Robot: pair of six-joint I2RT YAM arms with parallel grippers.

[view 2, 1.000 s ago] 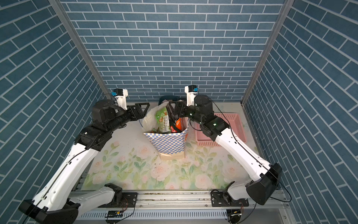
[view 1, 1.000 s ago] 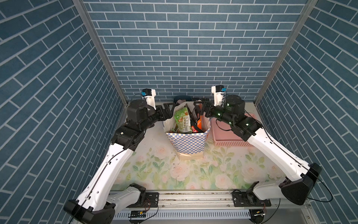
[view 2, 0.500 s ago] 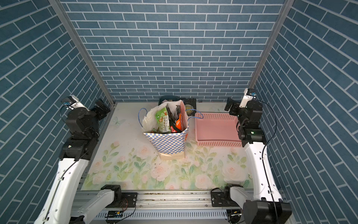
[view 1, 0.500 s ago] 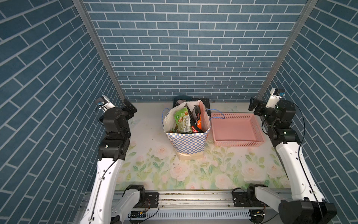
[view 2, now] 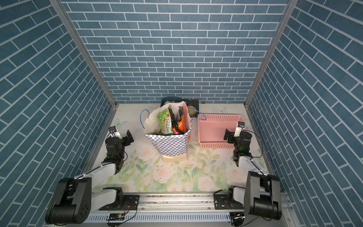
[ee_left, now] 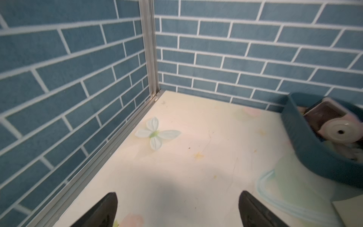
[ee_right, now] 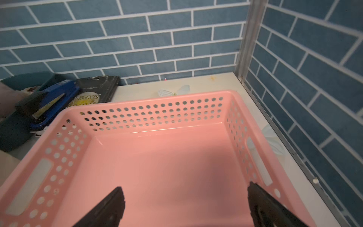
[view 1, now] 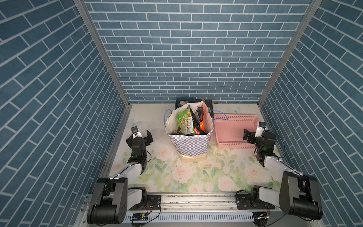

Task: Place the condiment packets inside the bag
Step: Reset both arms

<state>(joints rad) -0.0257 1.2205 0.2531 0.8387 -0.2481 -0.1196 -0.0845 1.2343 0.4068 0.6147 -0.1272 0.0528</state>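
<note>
Paper bag is packed high; condiment packets could be spilled if it is knocked, though left gripper and right gripper are spread wide, empty.

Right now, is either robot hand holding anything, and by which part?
Nothing is held. The left hand and right hand are both open and empty; the condiment packets sit in the bag.
</note>
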